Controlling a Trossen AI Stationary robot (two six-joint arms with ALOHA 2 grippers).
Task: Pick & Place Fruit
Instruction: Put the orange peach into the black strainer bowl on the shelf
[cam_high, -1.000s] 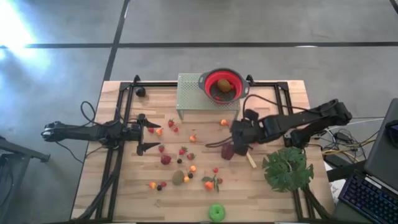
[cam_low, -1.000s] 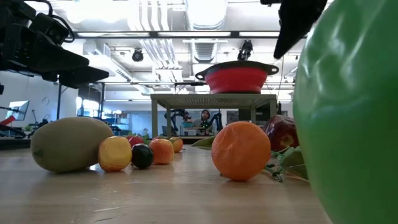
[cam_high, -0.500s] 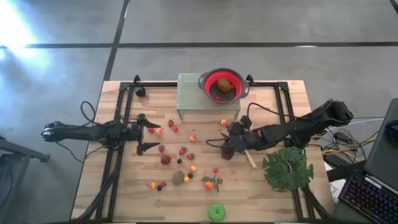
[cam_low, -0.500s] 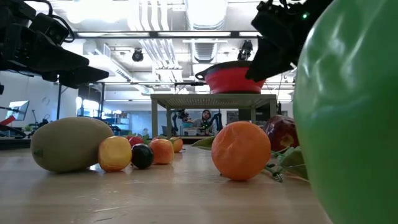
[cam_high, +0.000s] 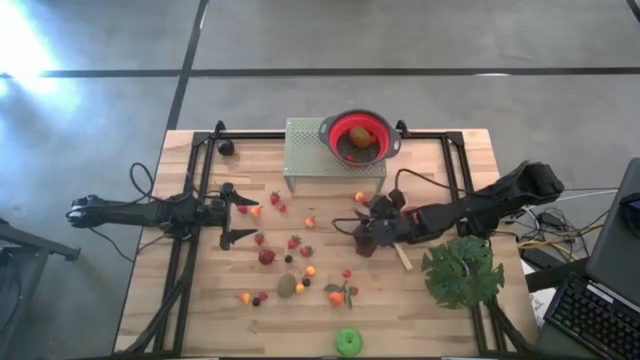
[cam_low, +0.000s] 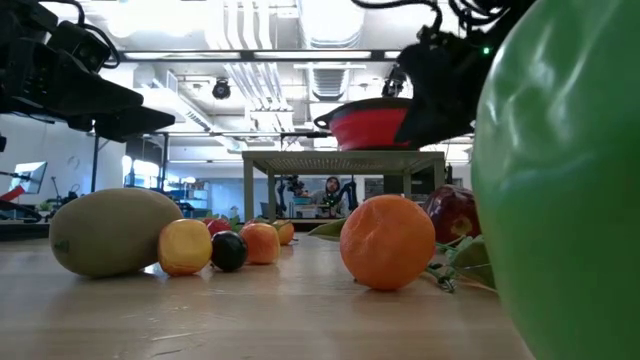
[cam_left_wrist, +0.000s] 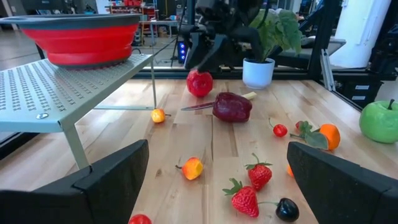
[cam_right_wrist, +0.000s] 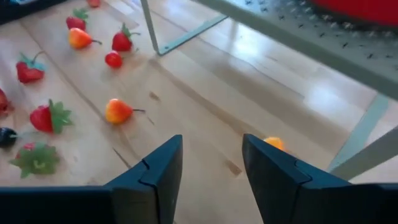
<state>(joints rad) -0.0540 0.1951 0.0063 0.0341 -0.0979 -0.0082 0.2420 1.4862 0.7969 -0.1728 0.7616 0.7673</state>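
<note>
Since the earlier frame the right arm has dropped low and reached in over the table's middle. Its right gripper (cam_high: 370, 224), fingers partly apart and holding nothing, hangs in the air past the red apple (cam_left_wrist: 199, 83), with the dark maroon fruit (cam_high: 367, 243) just beside. The left gripper (cam_high: 234, 213) waits wide open and empty at the left. Best to centre the fingers squarely over one fruit before closing, clear of the knife (cam_left_wrist: 196, 107).
</note>
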